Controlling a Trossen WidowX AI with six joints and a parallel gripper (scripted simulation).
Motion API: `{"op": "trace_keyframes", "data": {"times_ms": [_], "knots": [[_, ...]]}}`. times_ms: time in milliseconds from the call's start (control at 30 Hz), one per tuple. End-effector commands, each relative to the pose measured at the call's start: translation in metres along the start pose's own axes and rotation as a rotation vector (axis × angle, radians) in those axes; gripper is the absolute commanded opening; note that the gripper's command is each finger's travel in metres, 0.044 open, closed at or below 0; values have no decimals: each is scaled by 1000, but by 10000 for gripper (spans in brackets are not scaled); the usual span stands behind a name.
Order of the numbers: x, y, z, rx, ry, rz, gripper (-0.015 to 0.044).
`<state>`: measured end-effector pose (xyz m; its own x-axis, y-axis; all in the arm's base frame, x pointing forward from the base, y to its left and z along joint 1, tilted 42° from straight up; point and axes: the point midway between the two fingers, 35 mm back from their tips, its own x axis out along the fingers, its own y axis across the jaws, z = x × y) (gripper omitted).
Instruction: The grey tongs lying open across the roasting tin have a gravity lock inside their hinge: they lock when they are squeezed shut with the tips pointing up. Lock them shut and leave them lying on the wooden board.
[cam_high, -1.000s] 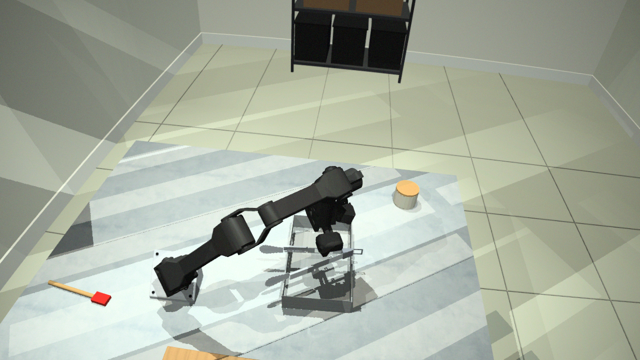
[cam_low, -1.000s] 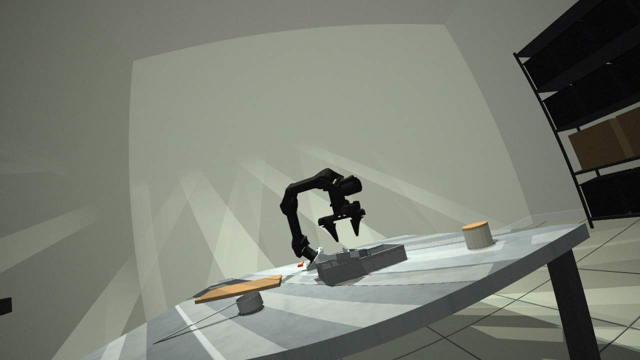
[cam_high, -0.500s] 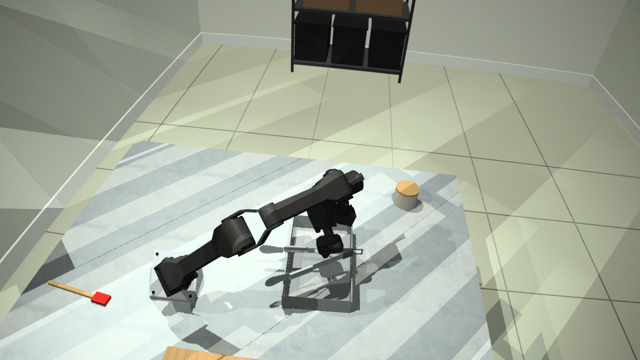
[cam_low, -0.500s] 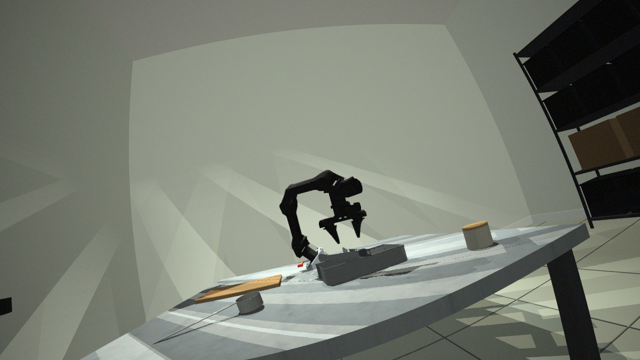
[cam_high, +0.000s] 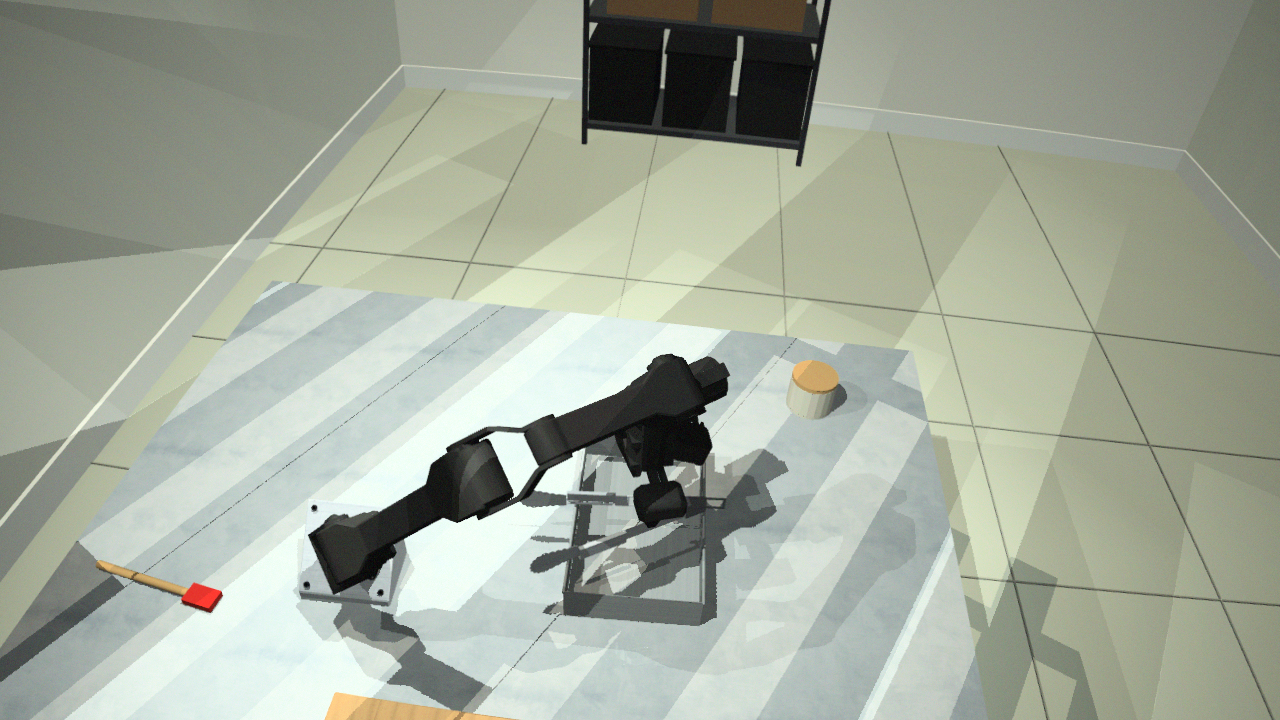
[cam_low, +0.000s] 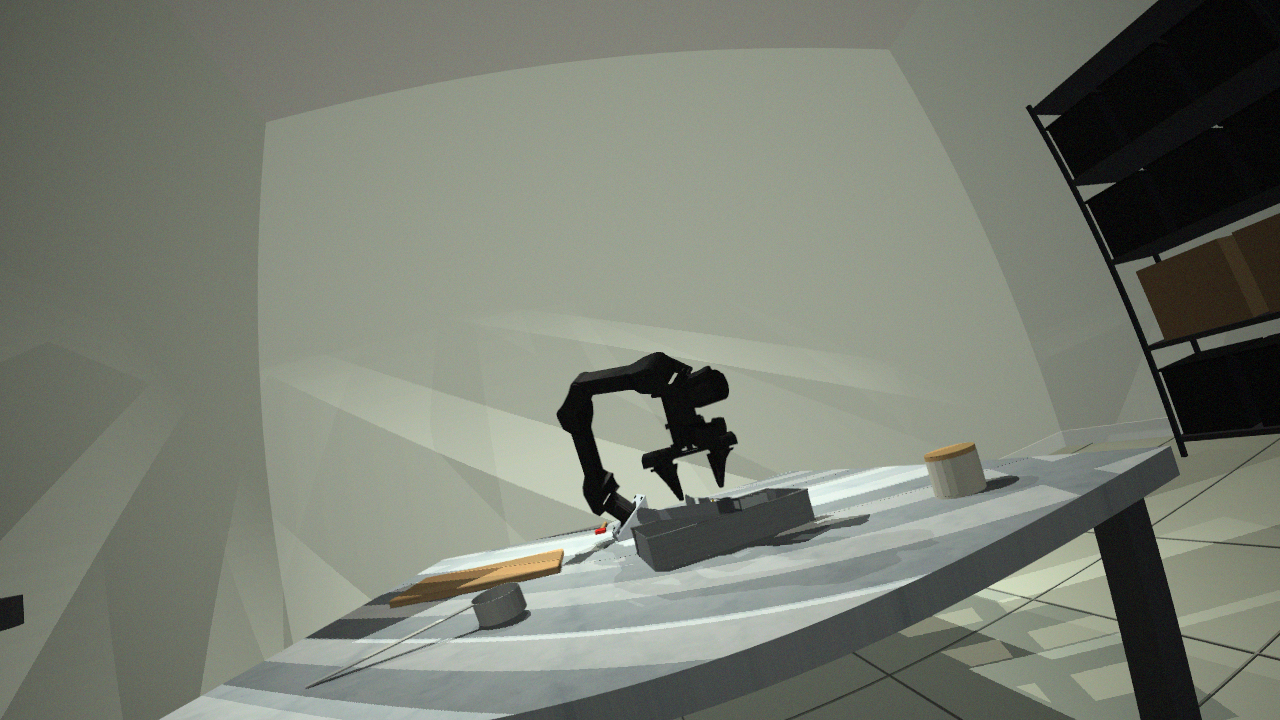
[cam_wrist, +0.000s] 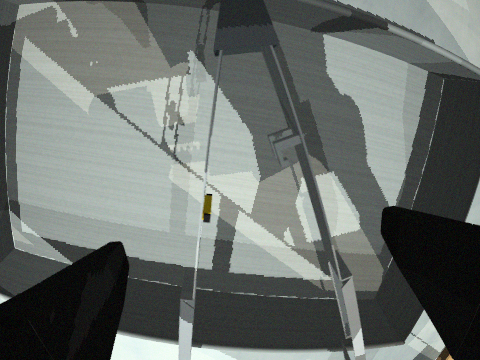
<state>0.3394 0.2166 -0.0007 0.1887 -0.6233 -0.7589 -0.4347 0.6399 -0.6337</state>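
Observation:
The grey tongs (cam_high: 586, 497) (cam_wrist: 246, 30) lie open across the roasting tin (cam_high: 633, 610) (cam_low: 733, 537) (cam_wrist: 150, 310). In the wrist view their dark hinge is at the top, and the two arms spread downwards and cross the tin's rim on the side towards the robot base. A small yellow piece (cam_wrist: 207, 205) sits on the left arm. My gripper (cam_low: 700, 492) (cam_wrist: 257, 240) is wide open and empty, pointing down over the tin. Its fingers stand outside the two arms, one on each side. The wooden board (cam_high: 393, 707) (cam_low: 501, 574) lies apart from the tin, partly cut off in the top view.
A lidded jar (cam_high: 814, 389) (cam_low: 955, 472) stands beyond the tin. A red-headed brush (cam_high: 201, 597) lies beyond the robot's base plate. A small grey pan (cam_low: 499, 606) with a long thin handle is near the board. The tin's raised walls surround the space below the fingers.

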Motion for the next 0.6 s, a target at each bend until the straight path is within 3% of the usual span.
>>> {"op": "trace_keyframes", "data": {"times_ms": [0, 567], "knots": [[8, -2, 0, -5, 4, -4, 440], [36, -3, -1, -5, 4, -5, 440]]}}
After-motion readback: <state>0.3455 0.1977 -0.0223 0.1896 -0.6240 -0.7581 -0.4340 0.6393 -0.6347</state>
